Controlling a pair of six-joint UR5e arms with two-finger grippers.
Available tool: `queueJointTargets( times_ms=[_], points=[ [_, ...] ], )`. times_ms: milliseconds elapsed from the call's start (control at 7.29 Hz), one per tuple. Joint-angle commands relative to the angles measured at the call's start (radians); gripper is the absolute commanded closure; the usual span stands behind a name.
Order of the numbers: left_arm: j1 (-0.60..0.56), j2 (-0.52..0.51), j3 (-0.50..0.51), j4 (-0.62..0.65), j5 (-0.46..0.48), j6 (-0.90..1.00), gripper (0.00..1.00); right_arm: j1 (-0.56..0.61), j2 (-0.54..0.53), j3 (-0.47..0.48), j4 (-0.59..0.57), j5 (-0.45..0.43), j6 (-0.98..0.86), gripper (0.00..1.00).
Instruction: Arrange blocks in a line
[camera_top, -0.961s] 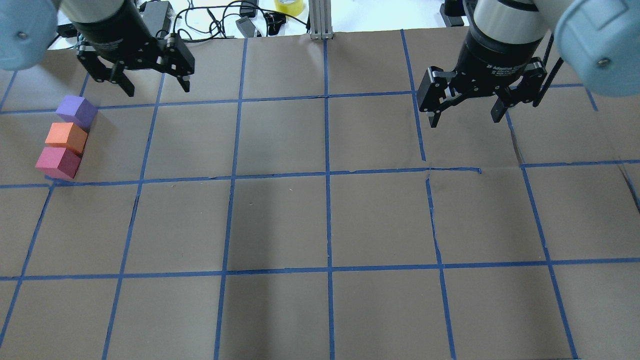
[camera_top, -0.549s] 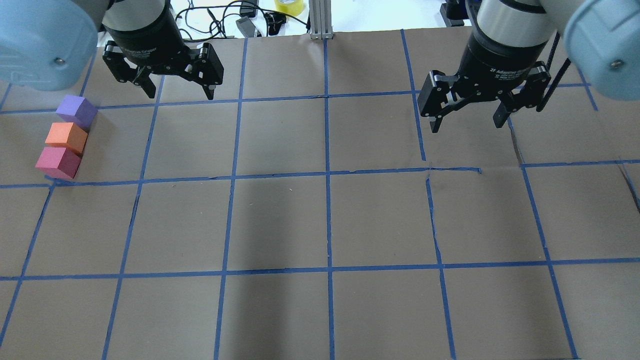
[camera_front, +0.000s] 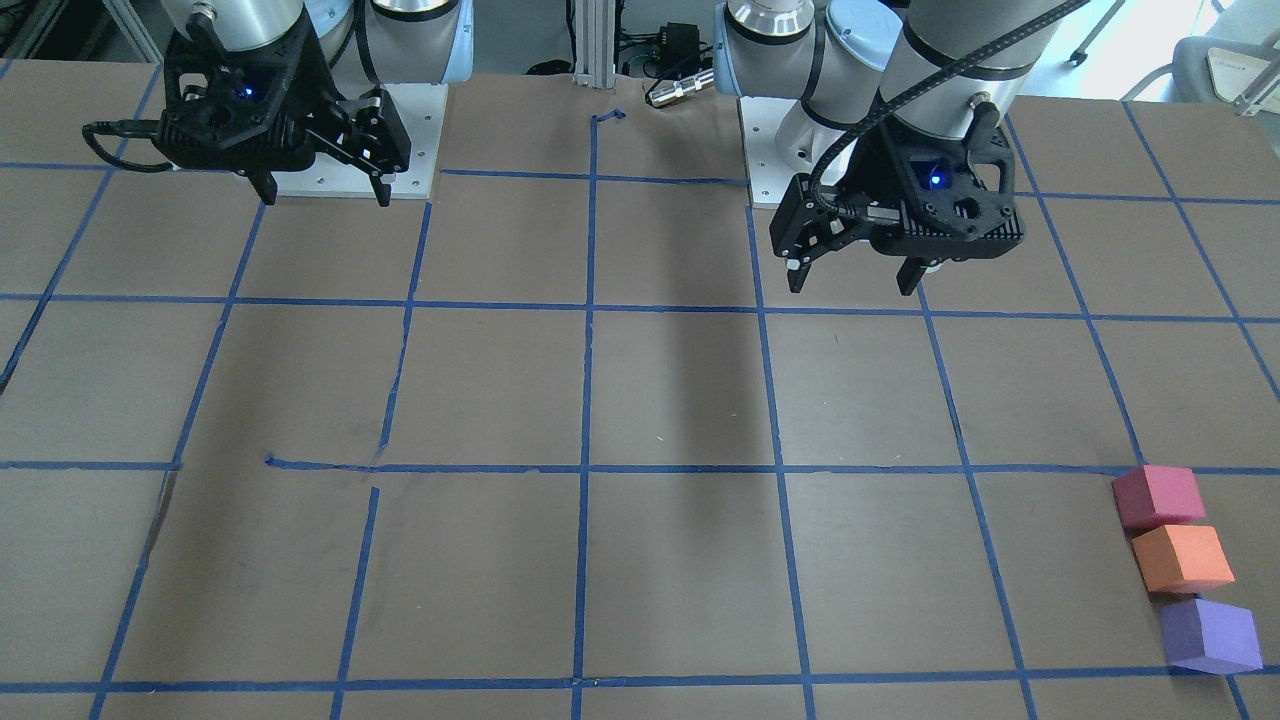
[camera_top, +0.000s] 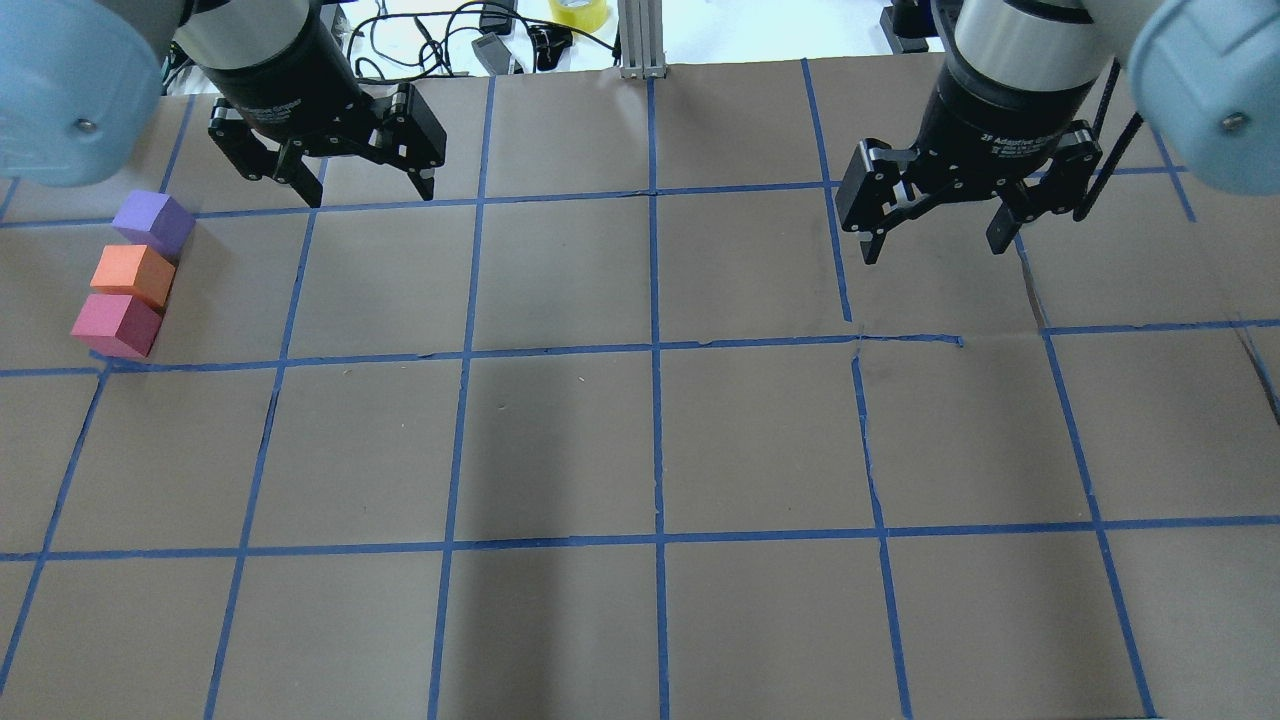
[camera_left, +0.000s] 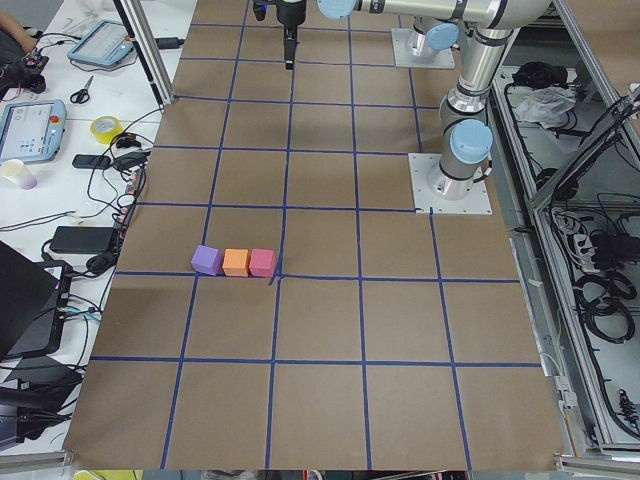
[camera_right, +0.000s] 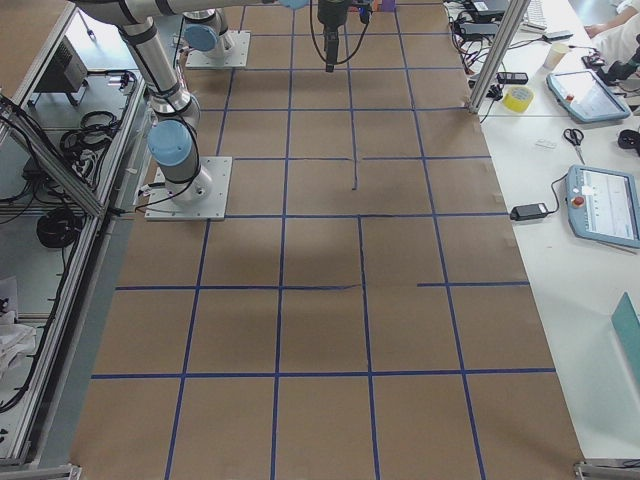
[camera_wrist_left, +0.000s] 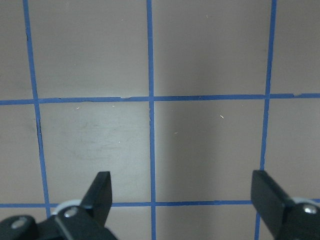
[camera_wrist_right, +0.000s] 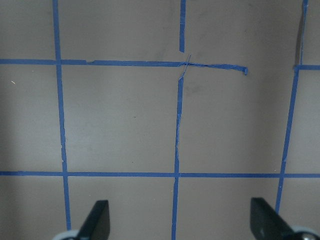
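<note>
1. Blocks (camera_top: 128, 290): three small foam cubes sit in a short row at the far left of the counter (camera_top: 560, 440), each touching the next. The purple block (camera_top: 152, 222) is farthest from the robot, the orange block (camera_top: 132, 275) is in the middle, and the pinkish red block (camera_top: 115, 325) is nearest, its near corner at a blue tape line (camera_top: 655, 350).
2. The row looks complete, so little or nothing seems left to do. The purple block may be turned slightly against the others, though the side view shows them fairly even.
3. The left tool (camera_top: 370, 196) hangs above the counter, to the right of the row and nearer to the robot. Its fingers are spread apart and hold nothing.
4. The right tool (camera_top: 933, 250) hangs well apart from the blocks over the right half. Its fingers are also spread and empty.
5. Risk: the cubes look light. A low sideways pass by the left tool could nudge the purple block and break the line. Another grasp to tidy it could drag the neighbouring block along.
</note>
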Motion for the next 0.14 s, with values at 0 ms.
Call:
queueJointTargets(
  times_ms=[0],
  points=[
    [0.009,0.01,-0.004,-0.004,0.005,0.008,0.0,0.005,0.001,0.003,0.004,0.002,0.006,0.0]
  ],
)
